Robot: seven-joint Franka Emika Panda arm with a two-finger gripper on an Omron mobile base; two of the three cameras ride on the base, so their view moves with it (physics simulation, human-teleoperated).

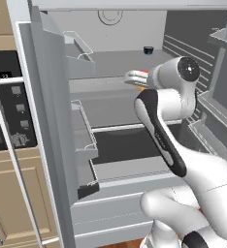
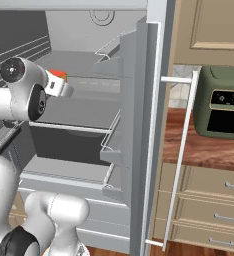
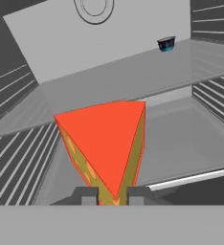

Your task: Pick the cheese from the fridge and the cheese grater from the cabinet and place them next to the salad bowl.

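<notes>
My gripper [image 3: 112,195] is clamped on the narrow end of the cheese [image 3: 106,143], holding it above the fridge [image 1: 52,121] shelf so it can come out without snagging.

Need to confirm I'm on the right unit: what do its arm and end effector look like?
A glossy white arm of rounded segments, with black bands and a round dark grey joint cap. The end effector has a white body and two small, blocky dark grey fingertips. No cables visible.

Cheese [image 1: 143,73] mostly hidden behind wrist; cup [image 1: 148,50] contents too small.
</notes>
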